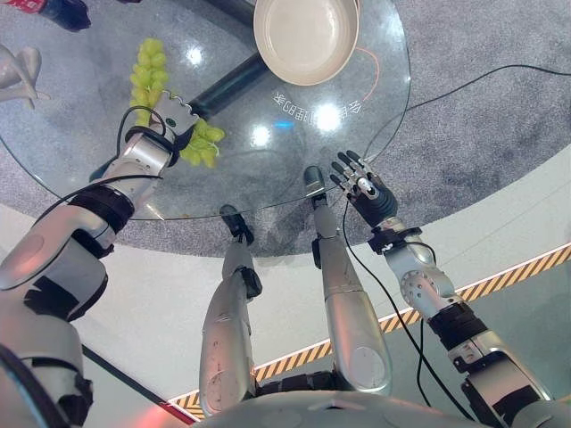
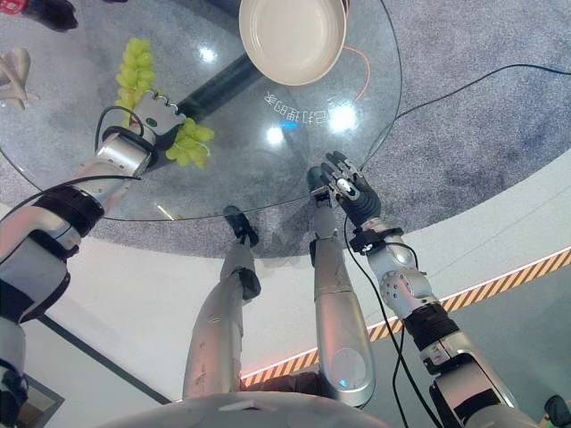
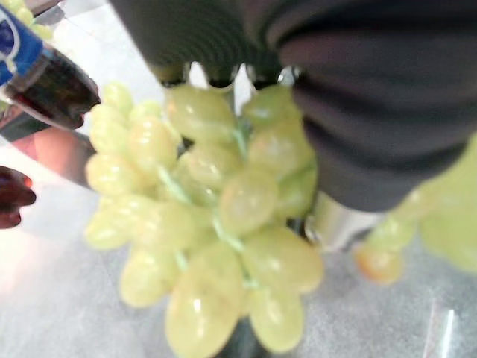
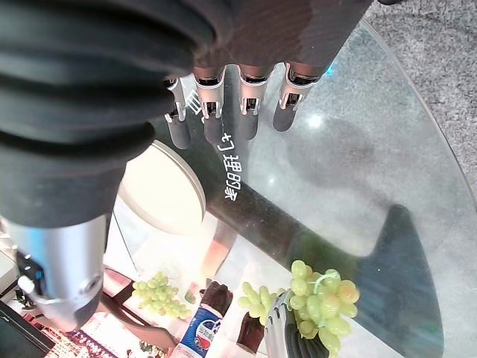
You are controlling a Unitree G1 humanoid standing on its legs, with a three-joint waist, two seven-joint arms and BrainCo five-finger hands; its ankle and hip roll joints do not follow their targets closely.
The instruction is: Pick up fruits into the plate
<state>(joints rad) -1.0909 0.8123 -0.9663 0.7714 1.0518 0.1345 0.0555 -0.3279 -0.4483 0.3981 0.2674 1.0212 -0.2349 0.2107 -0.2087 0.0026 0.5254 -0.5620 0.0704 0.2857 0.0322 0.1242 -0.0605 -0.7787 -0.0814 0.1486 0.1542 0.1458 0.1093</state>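
Left eye view had the round glass table [image 1: 80, 169] filling the upper part of the frame, with the cream plate [image 1: 306, 40] sitting empty at the top centre. The left hand [image 1: 171, 120] was over at the left side of the table, planted on a bunch of green grapes [image 1: 203, 143]. A second bunch of grapes [image 1: 147, 67] lay just above it, closer to the upper left corner.

Its wrist camera settled the grip question pretty well: the held bunch [image 3: 216, 224] was tucked right up against the palm with fingers curled into its top, so the hand looked closed around the fruit (whether it had cleared the glass, hard to say from these shots). Right wrist view backed that up from across the table, with the same grapes [image 4: 324, 298] bunched over silver fingers.

The right hand [image 1: 366, 187] hovered at the table's near edge, lower right of centre, fingers straight and spread, holding nothing. It looked idle.

So the step in hand seemed to be the grab on the first bunch, with nothing in the plate yet. The next move would call for lifting the grapes and carrying them up and to the right across the table to the plate, well apart from where they were. A loose bunch like that could shed grapes, so a slow carry would be smart. A dark bottle [image 3: 45, 78] stood near the fruit, worth steering clear of.
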